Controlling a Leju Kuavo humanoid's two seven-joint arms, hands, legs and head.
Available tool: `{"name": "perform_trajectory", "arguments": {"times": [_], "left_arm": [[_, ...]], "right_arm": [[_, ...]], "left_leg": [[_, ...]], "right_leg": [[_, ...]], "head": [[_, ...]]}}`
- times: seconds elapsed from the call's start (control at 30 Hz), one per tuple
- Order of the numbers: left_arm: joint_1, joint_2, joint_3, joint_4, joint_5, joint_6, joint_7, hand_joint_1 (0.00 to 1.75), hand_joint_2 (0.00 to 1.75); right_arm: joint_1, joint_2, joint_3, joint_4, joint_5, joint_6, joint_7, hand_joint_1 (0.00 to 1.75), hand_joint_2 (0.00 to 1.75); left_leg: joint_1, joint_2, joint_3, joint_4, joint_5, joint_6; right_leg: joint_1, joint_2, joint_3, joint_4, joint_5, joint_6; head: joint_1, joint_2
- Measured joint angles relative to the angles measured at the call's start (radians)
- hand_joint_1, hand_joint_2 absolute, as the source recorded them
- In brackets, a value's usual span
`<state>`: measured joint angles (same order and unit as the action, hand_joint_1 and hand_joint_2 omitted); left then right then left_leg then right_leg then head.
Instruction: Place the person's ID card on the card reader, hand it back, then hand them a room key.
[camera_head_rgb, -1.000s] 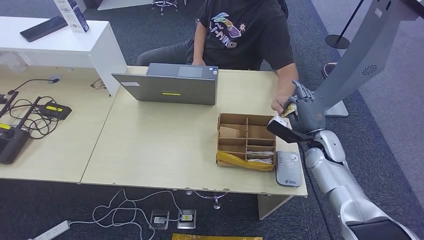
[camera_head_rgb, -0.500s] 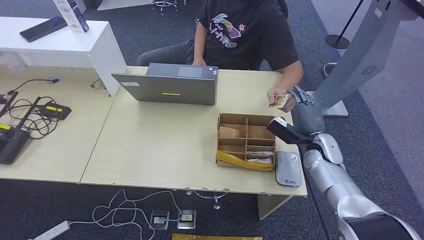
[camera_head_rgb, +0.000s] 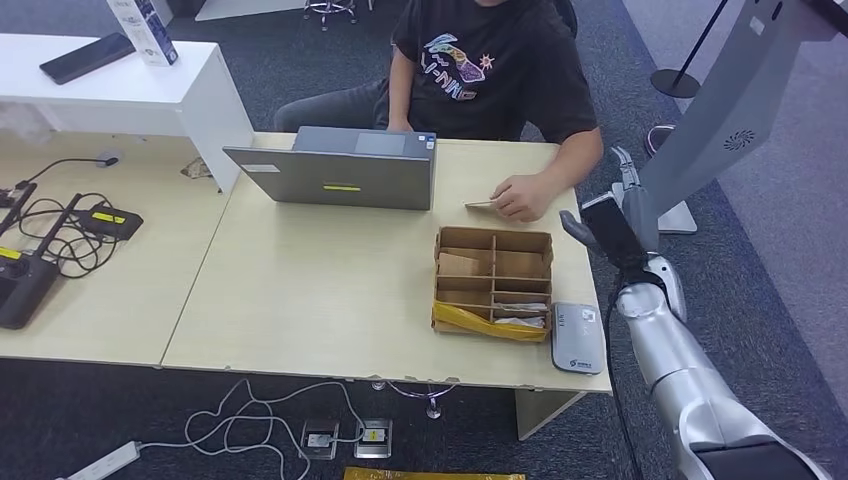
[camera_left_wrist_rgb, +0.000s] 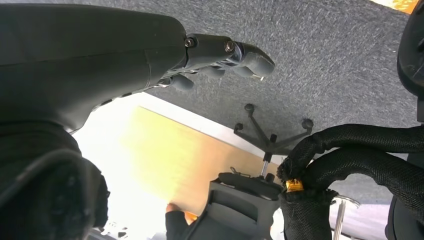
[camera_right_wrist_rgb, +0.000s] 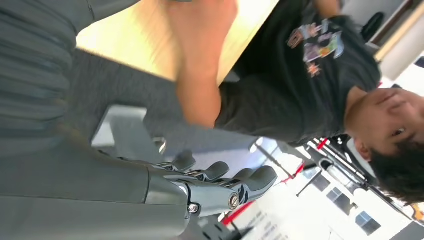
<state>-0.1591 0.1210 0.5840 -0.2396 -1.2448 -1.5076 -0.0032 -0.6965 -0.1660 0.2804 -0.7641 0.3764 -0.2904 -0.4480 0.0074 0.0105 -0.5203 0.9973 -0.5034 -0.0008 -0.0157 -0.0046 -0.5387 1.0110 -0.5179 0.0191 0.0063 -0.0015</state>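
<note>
With the ID card back in the person's hand just beyond the cardboard tray, the right hand, fingers apart and empty, could snag a tray divider reaching for a room key.

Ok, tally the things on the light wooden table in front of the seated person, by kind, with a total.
Laptop: 1
Cardboard divider box: 1
Card reader: 1
Card, under the person's hand: 1
Total: 4
</note>
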Motion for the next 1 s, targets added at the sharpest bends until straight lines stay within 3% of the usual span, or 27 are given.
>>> {"name": "perform_trajectory", "arguments": {"times": [0.17,0.37,0.67,1.0], "left_arm": [[0.003,0.012,0.000,0.000,0.000,0.000,-0.010,0.00,0.00],[0.003,0.017,0.000,0.000,0.008,0.000,-0.012,0.00,0.00],[0.003,0.027,0.000,0.000,0.014,0.000,-0.008,0.00,0.00],[0.002,0.032,0.000,0.000,0.011,0.000,-0.001,0.00,0.00]], "right_arm": [[0.177,-0.020,0.004,-0.357,0.055,0.043,0.107,0.00,1.75],[0.352,-0.047,0.018,-0.607,0.259,-0.038,0.136,0.00,1.75],[0.485,-0.085,0.064,-0.688,0.394,-0.122,0.155,0.00,1.75],[0.508,-0.128,0.115,-0.680,0.443,-0.069,0.177,0.00,1.75]], "left_leg": [[0.001,0.000,0.000,0.000,0.000,0.000],[0.001,0.000,0.000,0.000,-0.001,0.000],[0.001,0.000,0.000,0.000,-0.001,0.000],[0.001,0.000,-0.001,0.000,-0.001,0.000]], "right_leg": [[0.001,0.000,0.000,0.000,-0.001,0.000],[0.001,0.000,0.000,0.000,-0.001,0.000],[0.001,0.000,0.000,0.000,-0.001,0.000],[0.001,0.001,0.000,0.000,-0.001,0.000]], "head": [[0.000,0.000],[0.000,0.000],[0.000,0.000],[0.000,0.000]]}}
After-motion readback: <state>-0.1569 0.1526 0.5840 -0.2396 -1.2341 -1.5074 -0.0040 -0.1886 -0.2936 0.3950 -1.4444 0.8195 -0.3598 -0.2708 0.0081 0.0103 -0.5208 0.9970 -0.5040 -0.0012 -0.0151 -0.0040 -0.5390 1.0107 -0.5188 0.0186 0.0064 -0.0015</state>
